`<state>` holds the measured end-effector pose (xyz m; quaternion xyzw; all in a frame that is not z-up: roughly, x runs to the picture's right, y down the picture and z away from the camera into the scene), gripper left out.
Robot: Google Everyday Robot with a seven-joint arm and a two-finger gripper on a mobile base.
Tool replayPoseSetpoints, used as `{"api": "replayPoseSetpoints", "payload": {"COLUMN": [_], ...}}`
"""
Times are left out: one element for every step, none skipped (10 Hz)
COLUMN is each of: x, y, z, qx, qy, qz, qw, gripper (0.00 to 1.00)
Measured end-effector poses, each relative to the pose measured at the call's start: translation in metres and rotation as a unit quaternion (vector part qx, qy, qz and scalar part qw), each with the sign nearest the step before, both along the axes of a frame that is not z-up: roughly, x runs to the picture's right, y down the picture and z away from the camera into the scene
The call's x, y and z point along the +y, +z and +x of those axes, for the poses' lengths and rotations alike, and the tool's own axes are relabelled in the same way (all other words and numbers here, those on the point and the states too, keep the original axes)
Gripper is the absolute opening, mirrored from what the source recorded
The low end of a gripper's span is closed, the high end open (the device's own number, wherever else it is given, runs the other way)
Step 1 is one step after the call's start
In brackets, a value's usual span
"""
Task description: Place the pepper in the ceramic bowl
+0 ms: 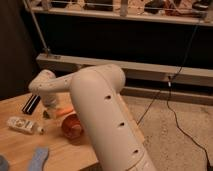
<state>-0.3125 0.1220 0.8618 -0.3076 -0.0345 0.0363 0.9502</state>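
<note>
Far left on the bench point(15, 145), a black object point(31, 103) lies toward the back edge, a white bottle point(21, 124) rests on its side in front of it, and a blue flat object point(37, 159) sits down by the near edge; none of them is in play. Now the gripper point(50, 107): it hangs low over the bench just right of the black object, under the pale wrist, and whether the jaws are clamped on anything or loose I cannot tell. Right beside it is the pepper point(65, 111), an orange sliver just behind the ceramic bowl point(71, 128) and not in it; lifted or lying on the bench, I cannot say. The bowl stands upright, tucked against the big white arm point(102, 110). The carry looks short: my read is the pepper must come nearer, clear the far rim, and go in tip-down before any release, or it may bridge the rim and roll out. Off right, a cable point(172, 107) trails across the floor.
</note>
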Motion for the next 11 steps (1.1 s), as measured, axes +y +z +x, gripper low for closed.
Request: {"api": "replayPoseSetpoints", "payload": {"x": [0.003,0.005,0.004,0.003,-0.001,-0.004,-0.007,-0.007,-0.007,-0.006,-0.003], "y": [0.001,0.003,0.004,0.006,0.007,0.008,0.009,0.010,0.011,0.011,0.012], "z": [0.000,0.000,-0.001,-0.002,-0.002,-0.002,-0.001,0.000,0.002,0.003,0.005], "qx": [0.002,0.004,0.007,0.009,0.011,0.012,0.016,0.018,0.021,0.022,0.025], "qy": [-0.001,-0.001,0.001,0.004,0.007,0.010,0.013,0.014,0.015,0.015,0.016], "qz": [0.001,0.002,0.006,0.012,0.018,0.024,0.031,0.033,0.035,0.034,0.031], "qw": [1.0000,1.0000,1.0000,0.9999,0.9998,0.9996,0.9993,0.9992,0.9991,0.9991,0.9991], "gripper": [0.65,0.65,0.65,0.65,0.65,0.65,0.65,0.65,0.65,0.65,0.65]}}
